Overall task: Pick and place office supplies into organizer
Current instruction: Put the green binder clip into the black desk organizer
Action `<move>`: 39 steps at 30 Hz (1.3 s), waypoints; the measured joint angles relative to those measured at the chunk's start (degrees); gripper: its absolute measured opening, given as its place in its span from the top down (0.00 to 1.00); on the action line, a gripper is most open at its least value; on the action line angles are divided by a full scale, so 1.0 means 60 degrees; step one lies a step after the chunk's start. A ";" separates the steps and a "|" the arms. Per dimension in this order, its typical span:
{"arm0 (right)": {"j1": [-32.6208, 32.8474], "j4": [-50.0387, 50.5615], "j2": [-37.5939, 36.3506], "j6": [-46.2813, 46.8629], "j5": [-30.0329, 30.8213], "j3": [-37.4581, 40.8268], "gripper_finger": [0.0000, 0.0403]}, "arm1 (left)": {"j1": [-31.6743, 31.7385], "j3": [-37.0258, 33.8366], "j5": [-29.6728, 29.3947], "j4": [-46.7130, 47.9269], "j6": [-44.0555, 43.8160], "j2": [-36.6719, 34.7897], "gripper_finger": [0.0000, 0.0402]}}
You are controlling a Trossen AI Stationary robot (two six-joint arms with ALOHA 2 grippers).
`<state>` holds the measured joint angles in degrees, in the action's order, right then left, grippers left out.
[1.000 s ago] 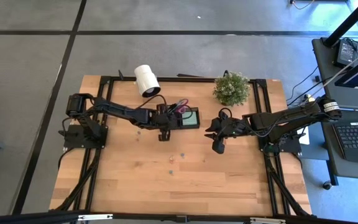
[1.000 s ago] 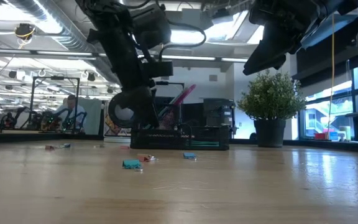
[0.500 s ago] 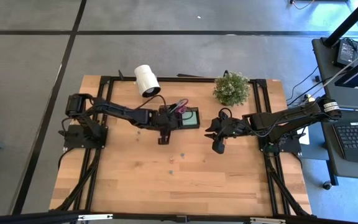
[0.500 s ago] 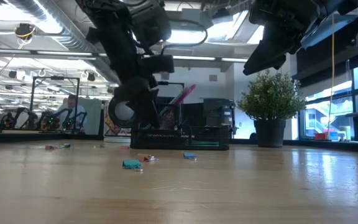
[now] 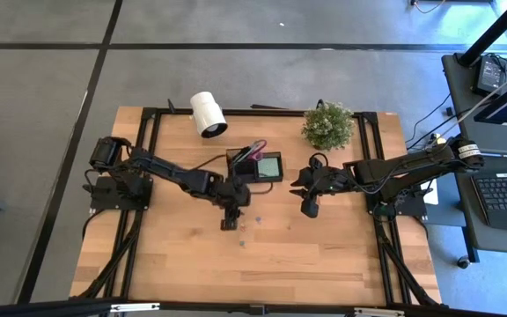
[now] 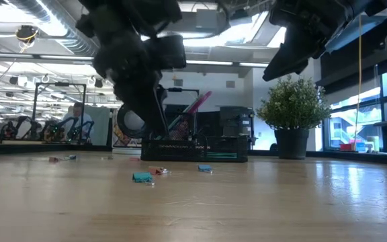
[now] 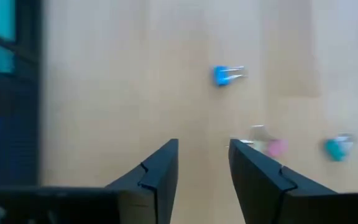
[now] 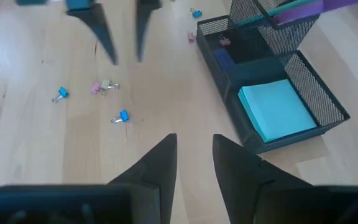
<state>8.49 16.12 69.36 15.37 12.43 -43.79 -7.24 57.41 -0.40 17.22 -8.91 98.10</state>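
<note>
A: Organizer first. Where does it sit?

B: Small black wire-mesh organizer, upper middle of the high view, on the pale wooden bench. The low compartment holds a mint-green square sticky pad. The taller section has purple-handled scissors standing tilted in it, handle poking out the top; a pale green pen leans alongside.

A: Loose supplies?

B: Small clips scattered on the bare wood below the organizer in the high view. Right wrist view shows a blue binder clip, another blue one, and a pink-and-pale pair. Two more small bits lie just beside the organizer's far corner; too small to name.

A: Left hand?

B: Left hand is centre frame in the high view, below the organizer and apart from it, pointing down at the clips. Fingers parted with a clear gap, nothing between them. In its own wrist view, the blue clip lies ahead of the fingertips and the pink piece sits just past the right-side finger.

A: Right hand?

B: Right hand is right of the organizer in the high view, raised off the bench. Fingers slightly apart, holding nothing.

A: Surroundings?

B: White cylinder roll at upper left of the bench, small green potted plant at upper right. A person sits far back in the room, left of the low view.
</note>
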 joint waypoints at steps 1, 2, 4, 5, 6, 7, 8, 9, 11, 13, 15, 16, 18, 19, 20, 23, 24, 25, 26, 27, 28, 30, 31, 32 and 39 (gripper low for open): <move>0.0000 0.0000 0.0000 -0.0114 0.0000 0.0000 0.74 | -0.0159 0.0000 0.0012 -0.0046 -0.0243 0.0000 0.66; 0.0000 0.0000 0.0000 -0.0165 0.0000 0.0000 0.74 | -0.0314 0.0000 0.0055 -0.0089 -0.0516 0.0000 0.66; 0.0000 0.0000 0.0000 -0.0336 0.0004 0.0000 0.74 | -0.0603 0.0000 0.0120 -0.0153 -0.1093 0.0000 0.64; 0.0000 0.0000 0.0000 -0.0380 0.0000 0.0000 0.74 | -0.0729 0.0000 0.0116 -0.0185 -0.1368 0.0000 0.64; 0.0000 0.0000 0.0000 -0.0429 0.0002 0.0000 0.74 | -0.0859 0.0000 0.0102 -0.0209 -0.1611 0.0000 0.63; 0.0000 0.0000 0.0000 -0.0500 0.0000 0.0000 0.74 | -0.0983 0.0000 0.0088 -0.0259 -0.1851 0.0000 0.62; -0.0001 0.0000 0.0000 -0.0604 0.0002 0.0000 0.74 | -0.1099 0.0000 0.0074 -0.0370 -0.2097 0.0000 0.61; 0.0000 0.0000 0.0000 -0.0651 0.0002 0.0000 0.74 | -0.1209 0.0000 0.0073 -0.0491 -0.2360 0.0000 0.61; -0.0001 0.0000 0.0000 -0.0712 0.0001 0.0000 0.74 | -0.1412 0.0088 0.0001 -0.0602 -0.2789 0.0000 0.60; 0.0000 0.0000 0.0000 -0.0865 0.0000 0.0000 0.74 | -0.1605 0.0309 -0.0233 -0.0599 -0.2975 0.0000 0.60; 0.0000 0.0000 0.0000 -0.0919 0.0000 0.0000 0.74 | -0.1762 0.0628 -0.0610 -0.0516 -0.2997 0.0000 0.59; 0.0000 0.0000 0.0000 -0.0915 0.0000 0.0000 0.74 | -0.1816 0.0804 -0.0838 -0.0377 -0.3055 0.0000 0.60; 0.0000 0.0000 0.0000 -0.0909 0.0000 0.0000 0.74 | -0.1875 0.1127 -0.1200 0.0159 -0.3325 0.0000 0.60; 0.0000 0.0000 0.0000 -0.0908 0.0000 0.0000 0.74 | -0.1875 0.1265 -0.1307 0.0520 -0.3569 0.0000 0.60; -0.0002 0.0000 0.0000 -0.0894 0.0000 0.0000 0.74 | -0.1869 0.1407 -0.1372 0.0885 -0.3844 0.0000 0.60; 0.0000 0.0000 0.0000 -0.0840 0.0000 0.0000 0.74 | -0.1869 0.1632 -0.1432 0.1527 -0.4763 0.0000 0.60; 0.0000 0.0000 0.0000 -0.0809 0.0000 0.0000 0.74 | -0.1890 0.1632 -0.1435 0.1616 -0.5077 0.0000 0.60; 0.0000 0.0000 0.0000 -0.0700 0.0000 0.0000 0.74 | -0.1905 0.1632 -0.1432 0.1668 -0.5376 0.0000 0.60; 0.0000 0.0000 0.0000 -0.0614 0.0000 0.0000 0.74 | -0.1915 0.1632 -0.1416 0.1664 -0.5625 0.0000 0.60; 0.0000 0.0000 0.0000 -0.0599 0.0000 0.0000 0.74 | -0.1938 0.1632 -0.1383 0.1656 -0.5802 0.0000 0.60; 0.0000 0.0000 0.0000 -0.0606 0.0000 0.0000 0.74 | -0.1958 0.1632 -0.1295 0.1646 -0.5936 0.0042 0.60; 0.0000 0.0000 0.0000 -0.0614 0.0000 0.0000 0.74 | -0.2022 0.1631 -0.1173 0.1654 -0.6060 0.0163 0.60; 0.0000 0.0000 0.0000 -0.0613 0.0000 0.0000 0.74 | -0.2066 0.1633 -0.1100 0.1651 -0.6098 0.0244 0.60; 0.0000 0.0000 0.0000 -0.0615 0.0000 0.0000 0.74 | -0.2106 0.1682 -0.0972 0.1634 -0.6138 0.0353 0.60; -0.0001 0.0004 0.0000 -0.0665 0.0000 0.0000 0.74 | -0.2312 0.2633 -0.0617 0.2597 -0.6202 0.1398 0.60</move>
<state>8.48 16.14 69.36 11.38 12.43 -43.79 -21.12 73.20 -4.11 32.80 -46.13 106.49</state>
